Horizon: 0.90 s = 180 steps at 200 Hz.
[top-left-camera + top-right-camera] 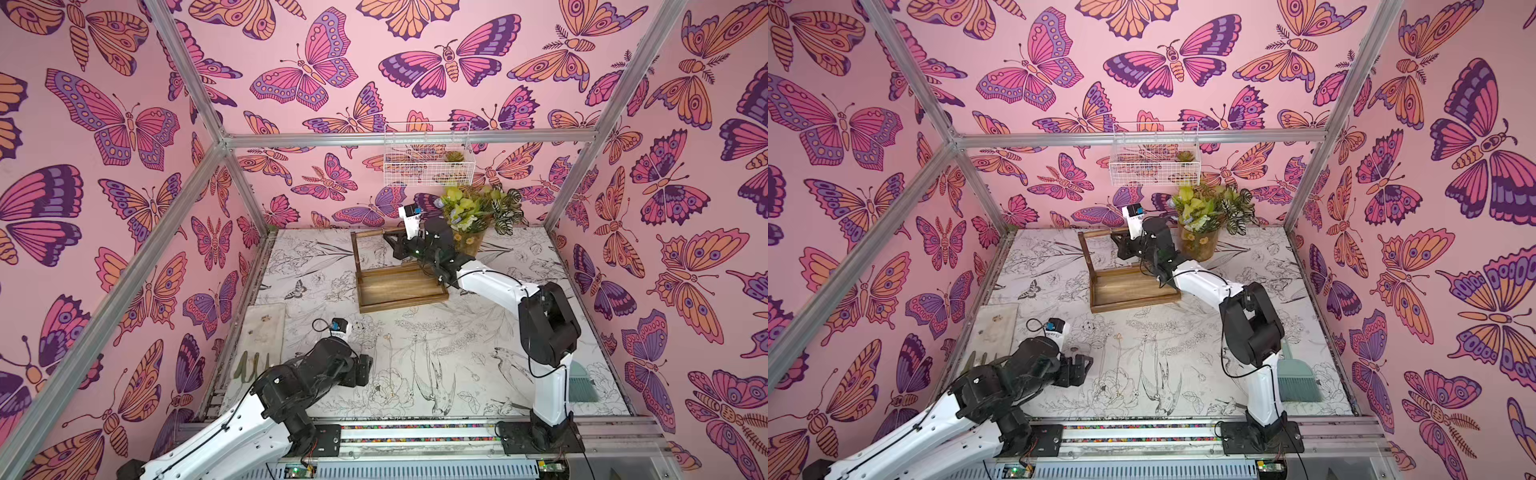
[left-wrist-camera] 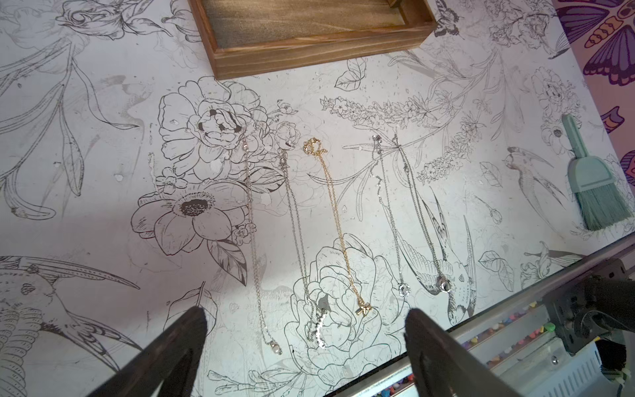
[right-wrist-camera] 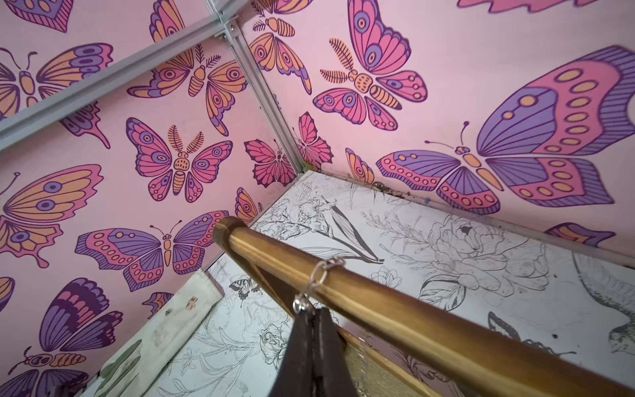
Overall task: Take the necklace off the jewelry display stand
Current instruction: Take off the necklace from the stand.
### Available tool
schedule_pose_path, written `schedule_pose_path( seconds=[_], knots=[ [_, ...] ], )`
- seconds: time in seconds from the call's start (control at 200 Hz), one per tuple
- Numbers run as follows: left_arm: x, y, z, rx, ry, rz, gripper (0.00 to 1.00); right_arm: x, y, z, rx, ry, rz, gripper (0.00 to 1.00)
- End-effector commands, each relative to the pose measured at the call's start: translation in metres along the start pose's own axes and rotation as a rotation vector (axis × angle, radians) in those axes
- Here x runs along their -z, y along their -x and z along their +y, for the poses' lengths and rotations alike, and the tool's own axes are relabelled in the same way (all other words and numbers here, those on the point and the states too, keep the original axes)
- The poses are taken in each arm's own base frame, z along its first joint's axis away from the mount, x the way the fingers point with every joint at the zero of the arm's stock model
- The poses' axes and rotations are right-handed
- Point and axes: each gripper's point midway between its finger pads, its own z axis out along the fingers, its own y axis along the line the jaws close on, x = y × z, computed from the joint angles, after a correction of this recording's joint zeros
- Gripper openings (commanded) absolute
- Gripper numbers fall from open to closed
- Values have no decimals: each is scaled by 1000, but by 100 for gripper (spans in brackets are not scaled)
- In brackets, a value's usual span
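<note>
The brown wooden jewelry display stand [image 1: 399,291] [image 1: 1133,293] stands at the back middle of the table. Its round top bar [image 3: 378,309] carries a thin silver necklace [image 3: 322,272], looped over it with the clasp ring hanging just below. My right gripper [image 3: 311,314] [image 1: 388,239] is at that bar, jaws pressed together on the chain right under the ring. My left gripper [image 2: 305,314] [image 1: 365,365] hovers open near the table's front left, nothing between its fingers. A corner of the stand's tray [image 2: 309,44] shows in the left wrist view.
Several silver and gold necklaces [image 2: 340,223] lie in a row on the floral tabletop under the left gripper. A vase of flowers [image 1: 478,208] stands to the right of the stand, a white wire basket [image 1: 428,158] hangs above. A teal brush [image 1: 1298,380] lies front right, a pale board [image 1: 266,328] left.
</note>
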Motion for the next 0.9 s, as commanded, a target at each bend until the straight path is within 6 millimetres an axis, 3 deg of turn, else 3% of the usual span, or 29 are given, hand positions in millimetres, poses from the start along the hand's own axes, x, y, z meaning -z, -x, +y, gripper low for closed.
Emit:
schedule_pose_path(
  seconds=[0.0, 0.375, 0.896],
  knots=[
    [-6, 0, -4, -4, -17, 6, 92, 16, 20, -6, 44, -35, -35, 0],
    [-19, 14, -22, -30, -47, 5, 92, 57, 42, -44, 59, -154, -31, 0],
    [-37, 34, -52, -68, -111, -3, 92, 102, 57, -92, 42, -312, -29, 0]
  ],
)
